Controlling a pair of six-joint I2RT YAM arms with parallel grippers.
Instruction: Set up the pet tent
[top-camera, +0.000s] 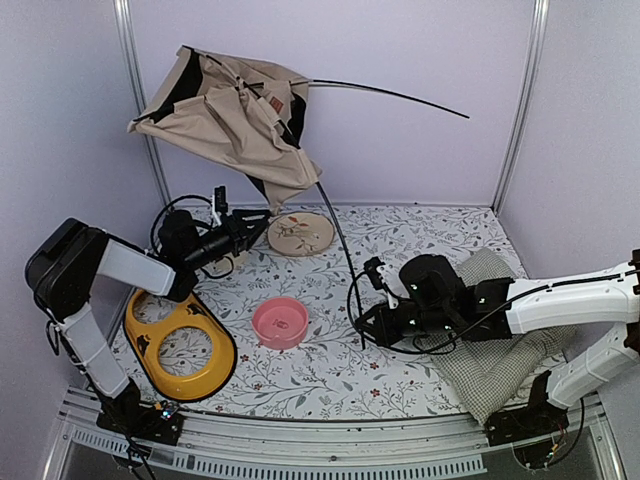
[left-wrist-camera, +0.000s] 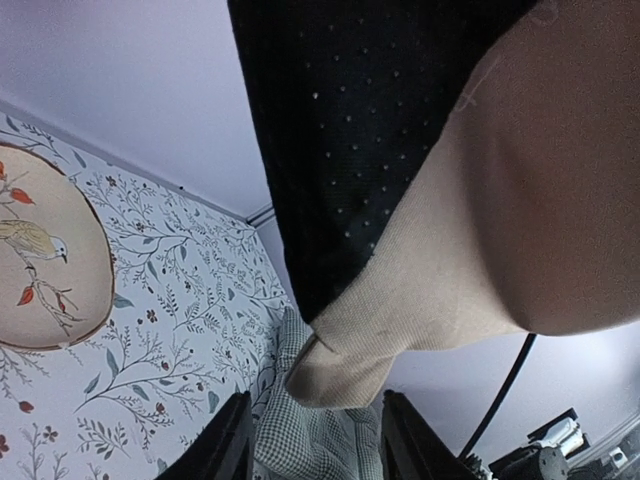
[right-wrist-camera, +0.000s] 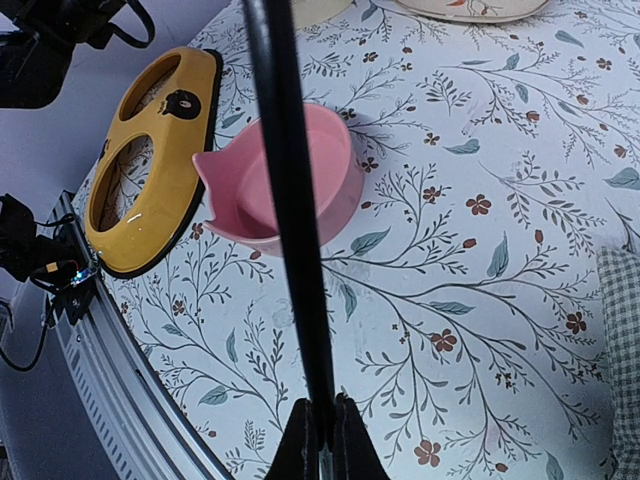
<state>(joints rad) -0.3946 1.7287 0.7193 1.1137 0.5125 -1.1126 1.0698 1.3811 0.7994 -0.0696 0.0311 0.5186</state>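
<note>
Pet tent (top-camera: 225, 115) up in the air at 11 o'clock, half-collapsed, off the table (top-camera: 420, 235).
Beige fabric bunches against the back-left frame post (top-camera: 126, 30). One black pole (top-camera: 390, 93) juts toward 1 o'clock and stops short of the right post (top-camera: 531, 60). A second pole (top-camera: 342, 240) curves down to centre. Right gripper (right-wrist-camera: 320, 440) is pinched tight on that second pole's lower end. Left gripper (left-wrist-camera: 315, 445) sits at 9 o'clock, fingers spread, tent's beige corner hanging just above the gap. Checked cushion (top-camera: 495, 360) at 4 o'clock under the right arm. Yellow feeder stand (top-camera: 180, 345) at 8 o'clock near the front edge. Round bird plate (top-camera: 300, 233) at 12 o'clock. Pink bowl (top-camera: 280, 322) near centre, bare cloth around it. Orange-brown label (top-camera: 274, 104) on the tent, writing unreadable.
</note>
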